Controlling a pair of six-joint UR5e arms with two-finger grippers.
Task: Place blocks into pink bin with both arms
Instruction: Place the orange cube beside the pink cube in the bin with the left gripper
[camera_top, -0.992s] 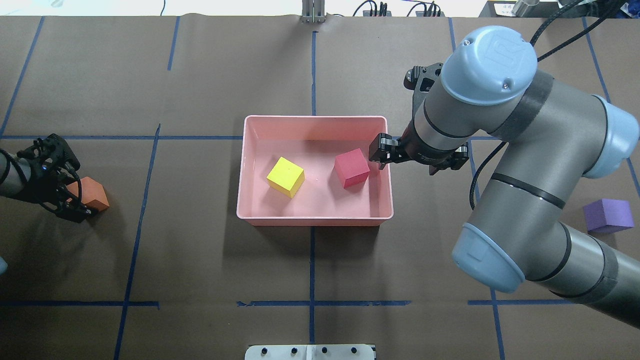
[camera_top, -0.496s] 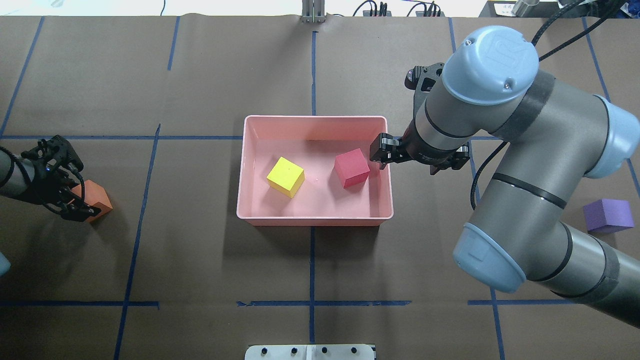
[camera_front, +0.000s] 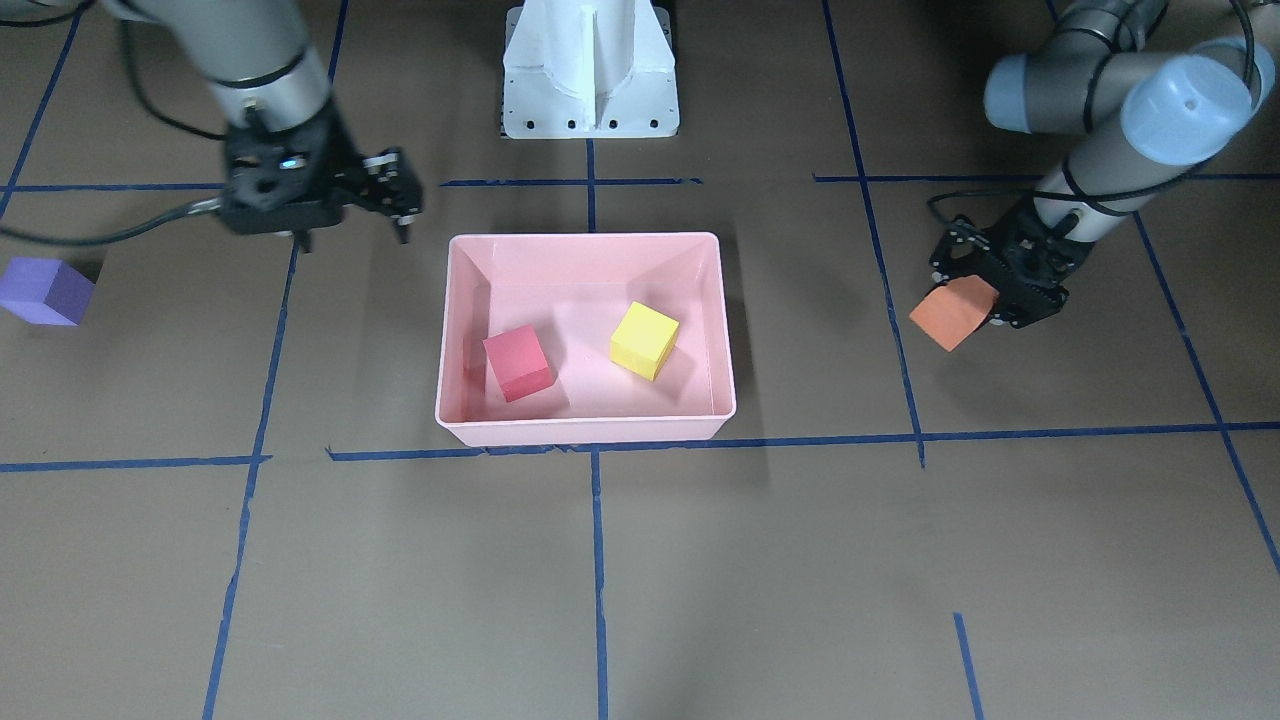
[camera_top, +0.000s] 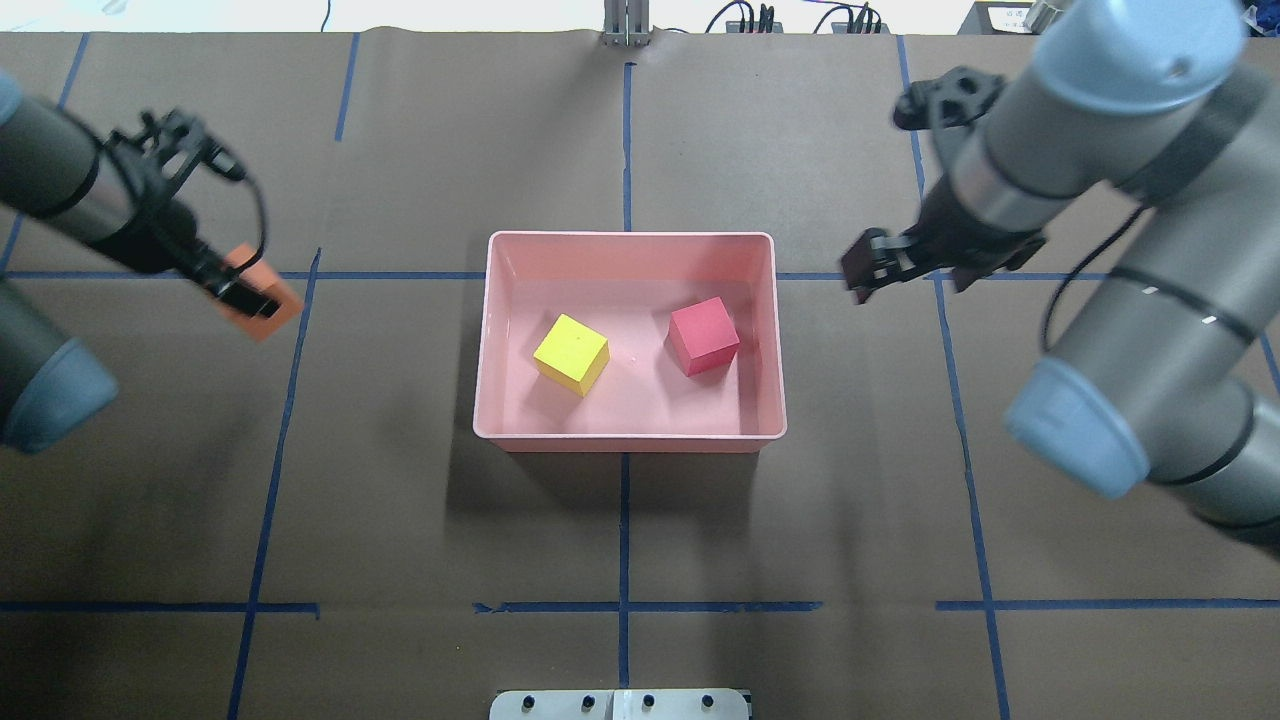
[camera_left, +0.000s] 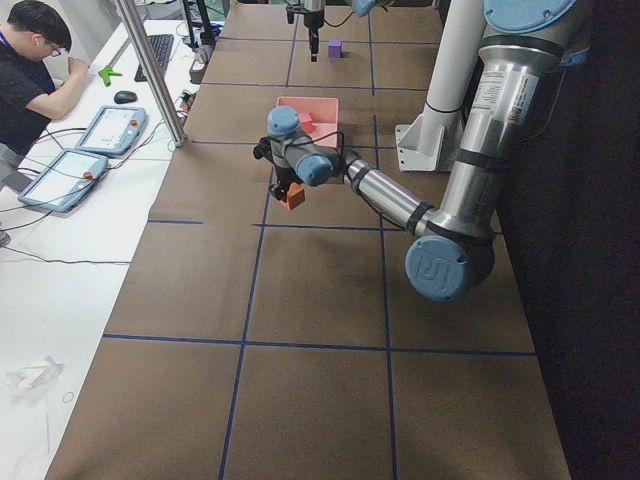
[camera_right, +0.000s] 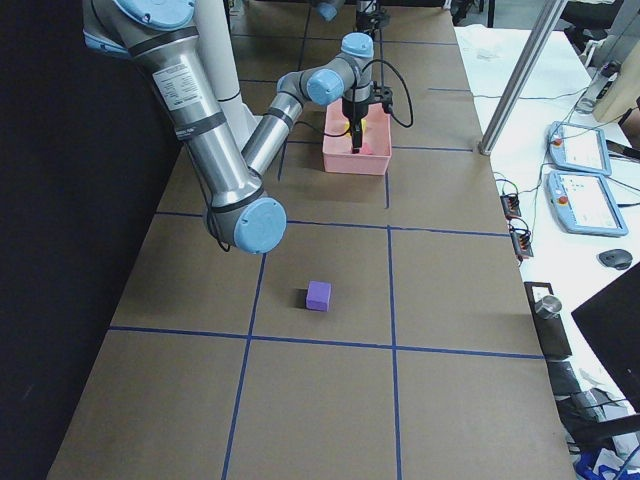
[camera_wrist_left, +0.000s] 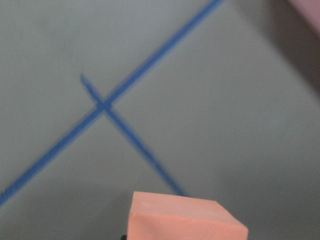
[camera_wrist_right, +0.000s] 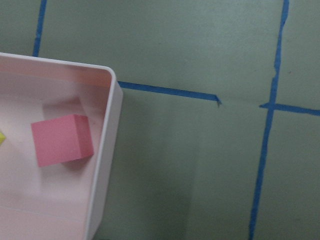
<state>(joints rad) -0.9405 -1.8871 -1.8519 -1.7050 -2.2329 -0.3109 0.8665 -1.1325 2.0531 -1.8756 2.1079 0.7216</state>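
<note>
Cube (camera_top: 265, 308), matte orange, tilted, in pinch of left gripper (camera_top: 245, 290); right gripper (camera_front: 352, 238) spread, empty.

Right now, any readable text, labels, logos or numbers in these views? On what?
"UR": logo on the left arm's joint cap, faint and rotated, so my best reading.
Pendant screens on the side desk: too small to read.
Pink bin, orange block: no markings visible.

Left arm (camera_top: 60, 190) has raised the orange block (camera_top: 262, 300); right arm (camera_top: 1100, 200) withdrew from the pink bin (camera_top: 630, 237)
</note>
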